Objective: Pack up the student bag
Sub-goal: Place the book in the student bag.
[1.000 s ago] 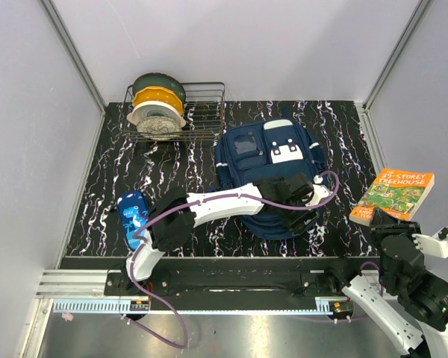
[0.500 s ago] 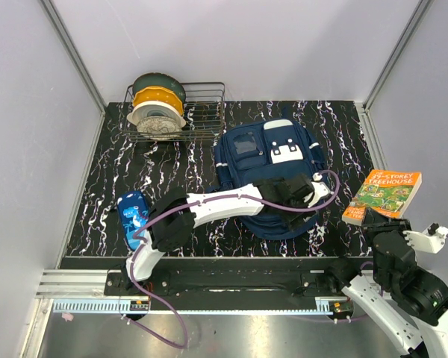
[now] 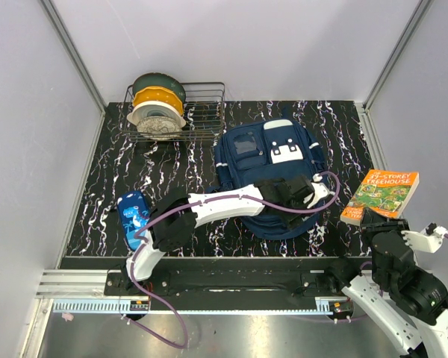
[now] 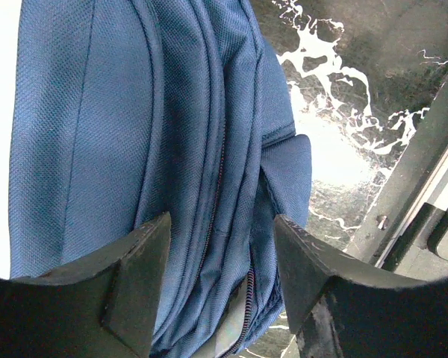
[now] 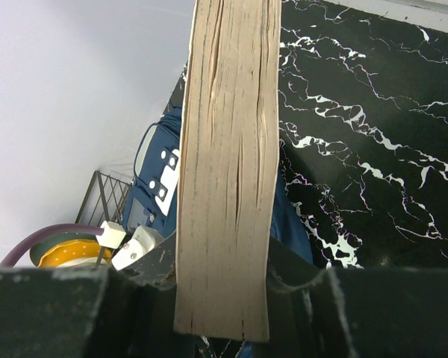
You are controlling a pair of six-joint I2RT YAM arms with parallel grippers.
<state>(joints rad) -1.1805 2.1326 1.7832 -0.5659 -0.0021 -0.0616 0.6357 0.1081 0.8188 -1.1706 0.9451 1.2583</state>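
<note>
Navy fabric of the student bag (image 3: pixel 246 160) lies flat at mid-scene in the top view, my left gripper (image 3: pixel 311 195) at its near right edge and my right gripper (image 3: pixel 369 218) beside it, holding a book (image 3: pixel 382 194). Left wrist: my jaws stand apart, straddling the bag's zip (image 4: pixel 222 171). Right wrist: my jaws are clamped on the book's page edge, with the bag beyond.

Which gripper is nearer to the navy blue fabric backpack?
Left. The left gripper hangs over the navy blue fabric backpack's near right edge, jaws open; the right gripper is off to its right, holding an orange book.
</note>
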